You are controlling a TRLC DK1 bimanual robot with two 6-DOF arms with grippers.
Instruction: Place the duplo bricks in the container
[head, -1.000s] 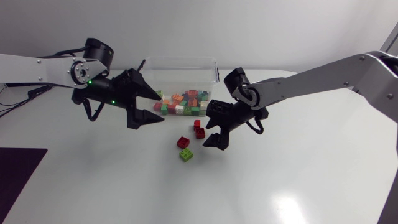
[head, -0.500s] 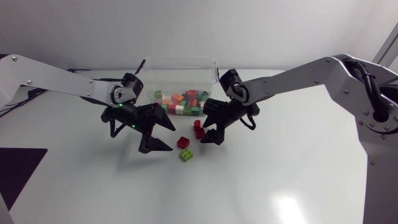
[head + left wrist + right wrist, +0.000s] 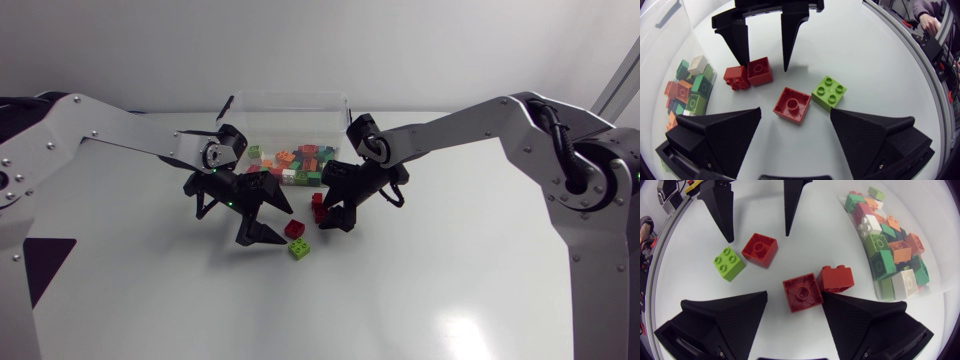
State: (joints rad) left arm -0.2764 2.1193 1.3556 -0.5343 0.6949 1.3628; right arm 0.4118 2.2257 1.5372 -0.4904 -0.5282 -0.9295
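Two red duplo bricks point(image 3: 317, 211) lie side by side just in front of the clear container point(image 3: 288, 105). My right gripper point(image 3: 323, 207) stands over them, open, with an upturned red brick point(image 3: 802, 292) between its fingers and the other red brick point(image 3: 836, 278) against one finger. A third red brick point(image 3: 297, 229), upturned, lies between the open fingers of my left gripper point(image 3: 284, 226) without touching them. A green brick point(image 3: 299, 249) sits beside that red brick point(image 3: 792, 104), just off one finger of my left gripper point(image 3: 795, 127).
The container holds several green, orange, red and white bricks point(image 3: 295, 162). Both grippers face each other closely, fingertips a brick's width apart. My right gripper point(image 3: 765, 45) points toward the left one. A dark mat point(image 3: 40, 265) lies at the table's left edge.
My left arm has swung right and down until its fingers straddle the lone red brick. My right gripper has shifted slightly toward the container over the red pair, and its fingers have narrowed.
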